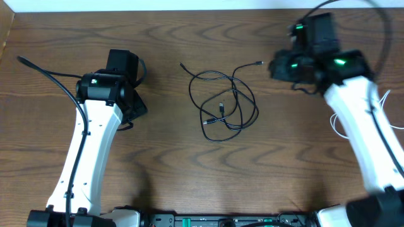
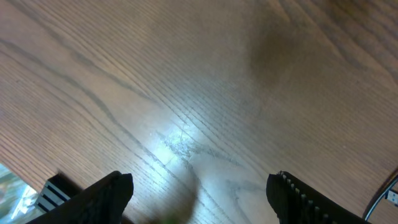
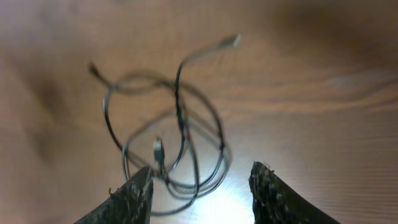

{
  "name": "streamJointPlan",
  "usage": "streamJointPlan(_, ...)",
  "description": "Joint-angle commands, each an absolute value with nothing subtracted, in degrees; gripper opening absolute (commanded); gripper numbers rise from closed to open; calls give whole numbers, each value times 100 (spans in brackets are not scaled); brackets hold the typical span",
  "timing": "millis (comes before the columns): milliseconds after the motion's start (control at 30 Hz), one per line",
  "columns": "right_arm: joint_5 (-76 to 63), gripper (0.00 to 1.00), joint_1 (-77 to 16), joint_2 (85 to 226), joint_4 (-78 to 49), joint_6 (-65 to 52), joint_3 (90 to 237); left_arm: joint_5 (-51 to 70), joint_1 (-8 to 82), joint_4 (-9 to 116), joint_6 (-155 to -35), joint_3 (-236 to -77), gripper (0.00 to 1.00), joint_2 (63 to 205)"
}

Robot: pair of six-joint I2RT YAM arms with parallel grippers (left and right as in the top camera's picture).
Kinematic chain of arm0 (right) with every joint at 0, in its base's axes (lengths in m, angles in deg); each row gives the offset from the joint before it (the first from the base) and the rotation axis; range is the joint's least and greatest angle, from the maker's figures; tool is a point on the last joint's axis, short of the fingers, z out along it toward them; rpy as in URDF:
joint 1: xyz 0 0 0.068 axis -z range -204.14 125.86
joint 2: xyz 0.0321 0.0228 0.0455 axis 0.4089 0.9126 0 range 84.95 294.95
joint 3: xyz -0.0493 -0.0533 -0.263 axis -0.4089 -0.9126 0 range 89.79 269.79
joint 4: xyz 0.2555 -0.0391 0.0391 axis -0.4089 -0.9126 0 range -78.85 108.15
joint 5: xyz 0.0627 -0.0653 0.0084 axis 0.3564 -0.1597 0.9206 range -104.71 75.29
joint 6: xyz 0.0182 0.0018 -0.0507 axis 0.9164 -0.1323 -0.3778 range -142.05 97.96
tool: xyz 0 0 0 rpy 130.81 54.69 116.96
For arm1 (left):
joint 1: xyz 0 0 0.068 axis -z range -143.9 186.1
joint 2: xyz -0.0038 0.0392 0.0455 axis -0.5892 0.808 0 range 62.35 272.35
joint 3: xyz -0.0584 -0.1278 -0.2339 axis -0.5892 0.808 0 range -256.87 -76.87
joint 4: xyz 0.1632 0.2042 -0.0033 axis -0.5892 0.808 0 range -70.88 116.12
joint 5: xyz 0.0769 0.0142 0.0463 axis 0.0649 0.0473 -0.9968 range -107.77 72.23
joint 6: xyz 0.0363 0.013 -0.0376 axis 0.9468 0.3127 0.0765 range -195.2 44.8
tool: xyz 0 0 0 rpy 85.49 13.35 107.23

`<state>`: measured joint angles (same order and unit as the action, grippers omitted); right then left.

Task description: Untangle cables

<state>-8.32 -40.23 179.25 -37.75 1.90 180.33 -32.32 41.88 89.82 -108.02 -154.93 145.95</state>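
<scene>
A tangle of thin dark cables lies in loose loops at the middle of the table, with small plug ends sticking out at the upper left and upper right. In the right wrist view the cables lie just ahead of my open, empty right gripper, blurred. In the overhead view the right gripper is just right of the tangle. A thin white cord shows beside the right arm, partly hidden by it. My left gripper is open over bare wood, left of the tangle.
The wooden table runs to a pale wall edge at the back. Thick black arm cables trail off the left arm and loop above the right arm. The arm bases stand at the front edge.
</scene>
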Motion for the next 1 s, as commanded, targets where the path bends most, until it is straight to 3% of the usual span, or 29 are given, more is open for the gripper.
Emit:
streamJointPlan(0, -513, 47, -4386, 18638, -3801, 107, 17987, -3328, 4164, 9021, -10831, -15454, 75, 14595)
streamJointPlan(267, -513, 47, -5201, 20441, -3257, 505, 17987, -3328, 4164, 9024, -10831, -15454, 74, 14595)
streamJointPlan(467, -766, 47, -5571, 20723, -2310, 824, 17987, -3326, 4164, 9050, -10831, -15454, 75, 14595)
streamJointPlan(600, -1652, 44, -5728, 20723, -2295, 1888, 17919, -3326, 4164, 9050, -10831, -15454, 75, 14595)
streamJointPlan(700, -1693, 40, -5746, 20723, -2280, 3768, 17720, -3326, 4164, 9050, -10831, -15454, 75, 14595)
streamJointPlan(767, -1643, 41, -5770, 20723, -2076, 4417, 17644, -3326, 4164, 9067, -10831, -15454, 75, 14595)
streamJointPlan(867, -1678, 51, -5851, 20723, -1630, 4520, 17629, -3326, 4164, 9091, -10831, -15454, 75, 14595)
streamJointPlan(967, -1689, 52, -5905, 20723, -1222, 4518, 17629, -3326, 4164, 9091, -10831, -15454, 74, 14595)
